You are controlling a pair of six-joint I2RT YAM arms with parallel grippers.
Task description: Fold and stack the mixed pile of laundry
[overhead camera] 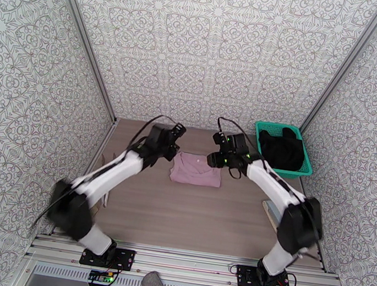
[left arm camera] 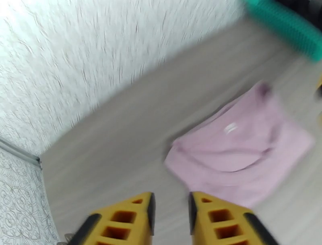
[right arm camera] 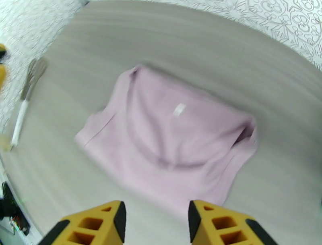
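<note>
My left gripper (left arm camera: 171, 200) hangs over the pale wood-grain table (overhead camera: 189, 218) with its yellow fingers parted and nothing between them; my right gripper (right arm camera: 157, 209) is likewise spread and empty. Between the two lies the folded dusty mauve-pink cloth shirt (overhead camera: 196, 169), flat on the table, its neckline toward the far wall. The larger plain black garment (overhead camera: 281, 148) sits bundled in the teal plastic mesh basket (overhead camera: 308, 171) at my far right

A teal mesh basket (overhead camera: 290, 174) sits at the far right of a pale wood-grain desk (overhead camera: 189, 218) enclosed by patterned walls (overhead camera: 218, 45), with a slim white-handled tool (right arm camera: 19, 121) at its left edge.
</note>
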